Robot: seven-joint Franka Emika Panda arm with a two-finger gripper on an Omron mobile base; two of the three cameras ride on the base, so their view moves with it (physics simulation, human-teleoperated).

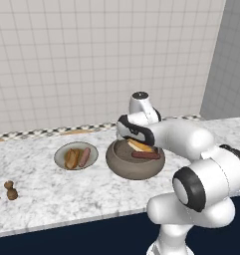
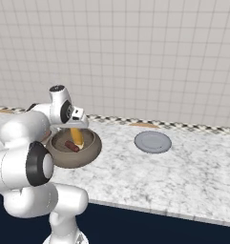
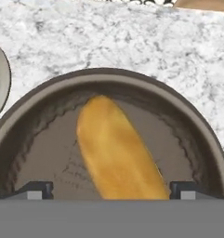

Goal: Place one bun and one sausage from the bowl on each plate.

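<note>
A: How is the bun [image 3: 115, 153] laid, as seen from the hand view?

B: It is seen lying lengthwise inside the brown bowl [image 3: 34, 116], its rounded far end pointed toward the bowl's far wall and its near end brought down between the two dark fingertips [image 3: 36, 189]. The long axis is slightly slanted, from upper left to lower right of that view.

A: And the gripper [image 3: 111, 191]?

B: Its jaws are spread wide, one tip to each side of the bun; nothing is clasped. In the left base view the gripper [image 1: 136, 137] is held just over the bowl [image 1: 126, 167], above the bun [image 1: 140, 146].

A: What else is held by the bowl?

B: A dark red sausage [image 1: 146, 155] is seen beside the bun, lying roughly across the bowl in the left base view. In the right base view the sausage [image 2: 71, 146] is angled beside the upright-looking bun [image 2: 77, 137].

A: Where are the plates?

B: One plate [image 1: 61, 160], left of the bowl, already carries a bun [image 1: 71, 158] and a sausage [image 1: 84, 157], side by side. The plain bluish-grey plate [image 2: 152, 142] is set well apart on the marble counter [image 2: 183, 171], on the bowl's other side.

A: Any writing or labels?

B: None can be read.
</note>
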